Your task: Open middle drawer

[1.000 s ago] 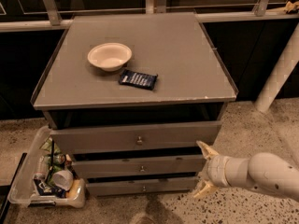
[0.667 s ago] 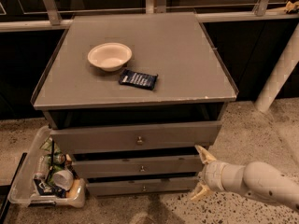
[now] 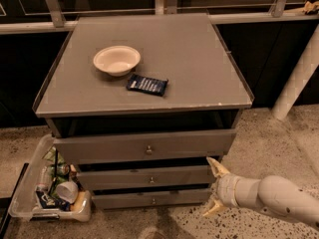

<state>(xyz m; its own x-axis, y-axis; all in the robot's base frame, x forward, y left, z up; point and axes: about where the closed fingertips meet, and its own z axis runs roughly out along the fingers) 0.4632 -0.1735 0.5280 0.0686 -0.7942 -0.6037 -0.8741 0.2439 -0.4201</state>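
Counter: a wide grey cabinet with a flat top and three drawers stacked in its front; it fills the middle of the view.
Floor: speckled stone, pale, all around the cabinet's foot.
Arm: white and rounded, reaching in low from the right, down by the floor.
Top drawer: the tallest front, standing out a little further than the two below it.
Middle drawer: low grey front with a small round knob at its centre, sitting between the top and bottom drawers, with a dark gap above it.
Bottom drawer: narrow front just above the floor.
Bin: clear plastic tub on the floor at the cabinet's left, holding cups and wrappers.
Tool: at the right end of the middle drawer's front, its two pale fingers spread well apart, one up and one down, holding nothing.
Bowl: cream, upright on the counter's left half.
Packet: dark and flat, just beside the bowl.
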